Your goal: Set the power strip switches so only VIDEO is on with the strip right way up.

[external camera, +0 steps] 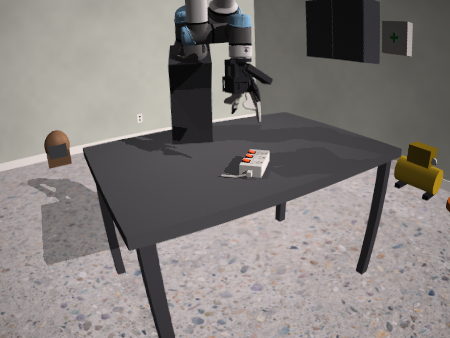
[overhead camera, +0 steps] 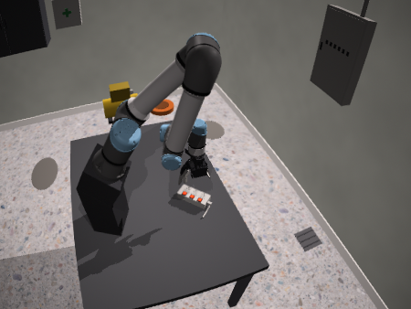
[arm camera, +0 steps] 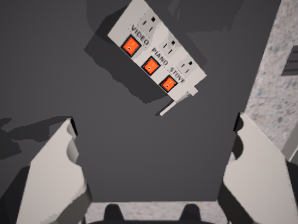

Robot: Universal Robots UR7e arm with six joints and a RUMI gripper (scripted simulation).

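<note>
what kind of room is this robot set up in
Probably a workshop or utility room: a grey electrical cabinet on the wall, a yellow air compressor on the speckled floor, and a first-aid box.
</note>
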